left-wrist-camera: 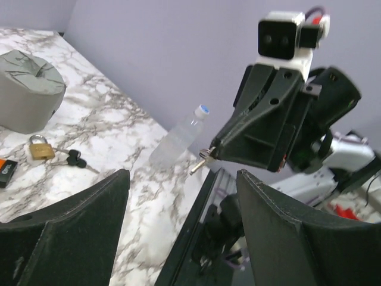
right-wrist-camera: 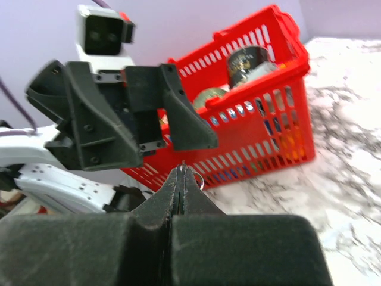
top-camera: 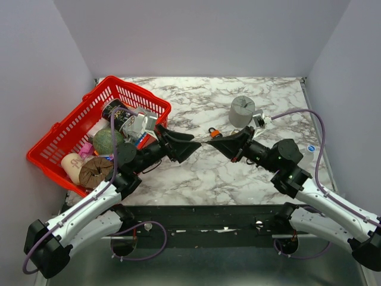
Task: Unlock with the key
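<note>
Key pinched in R gripper, blade clear from L wrist; L gripper apart.

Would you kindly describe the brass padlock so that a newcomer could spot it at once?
On the marble table, find the big grey cylinder. Right beside its base lies the brass padlock: small and golden with a silver shackle, unlike the dull grey cylinder and the clear plastic bottle farther off.

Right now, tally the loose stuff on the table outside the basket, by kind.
Padlocks: 2 (brass padlock, orange padlock)
Black-headed key: 1
Grey cylinder: 1
Plastic bottle: 1
Total: 5
Not counted: small key pinched in the right hand.
</note>
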